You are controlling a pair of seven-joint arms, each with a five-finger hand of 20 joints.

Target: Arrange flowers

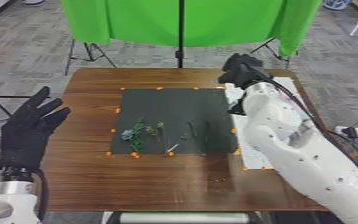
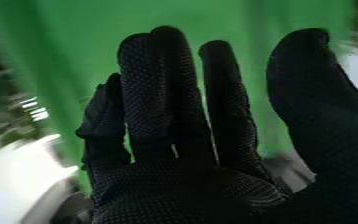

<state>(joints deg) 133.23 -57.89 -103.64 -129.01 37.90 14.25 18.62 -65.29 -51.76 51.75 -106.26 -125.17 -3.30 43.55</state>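
Lying left of right hand, well apart: flowers, dark mat beneath.

On the black mat, toward its near left corner, a pale blue flower lies beside green leafy stems. Yellowish-green sprigs lie just right; thin dark stems lie nearer the right edge.

The counter, just right of the left robot hand, looks like brown wood with a soft gloss. Between it and the right robot hand the dark mat seems matt. That right one's glove is black fabric, matt and rough-textured. Beyond hangs smooth green cloth.
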